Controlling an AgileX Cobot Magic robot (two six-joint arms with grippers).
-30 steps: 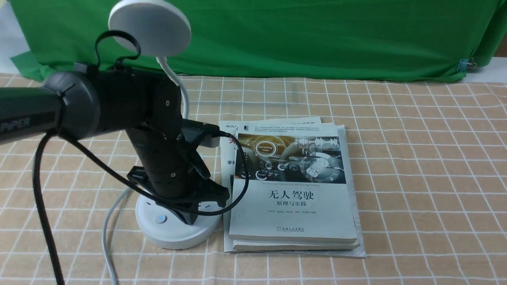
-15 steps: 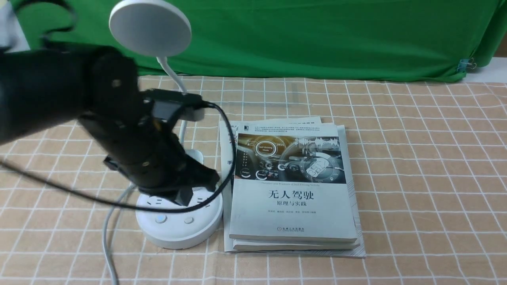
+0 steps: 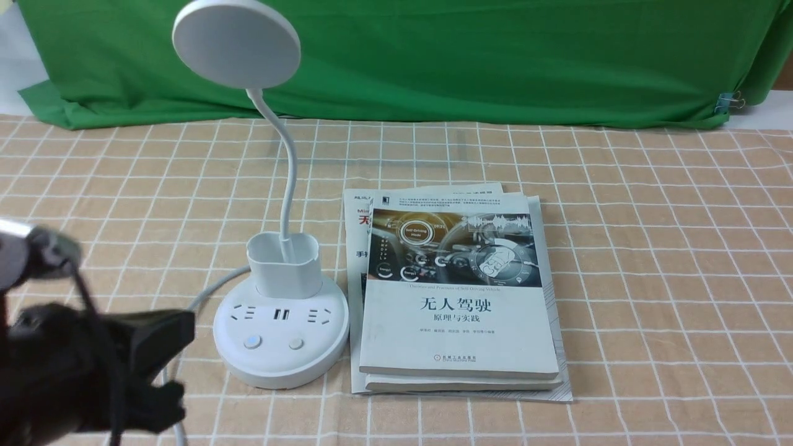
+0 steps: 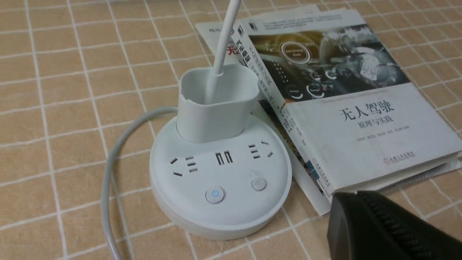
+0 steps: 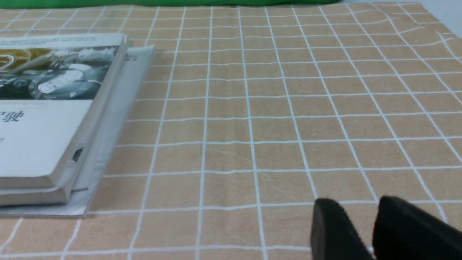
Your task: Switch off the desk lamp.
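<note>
Desk lamp [image 3: 236, 46] looks unlit – press prob. done. L gripper [image 4: 355, 195] closed, near left; R gripper [image 5: 357, 202] slightly open. Next: park L, clear of base [image 3: 282, 365].

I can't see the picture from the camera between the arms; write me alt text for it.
A white desk lamp with a disc head and bendy neck stands left of stacked books on a checked tablecloth. The blurred left pincer is at lower left, clear of the lamp.

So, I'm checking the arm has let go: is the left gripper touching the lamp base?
Apart. The left wrist view shows tiled tabletop between the left gripper and the lamp base.
</note>
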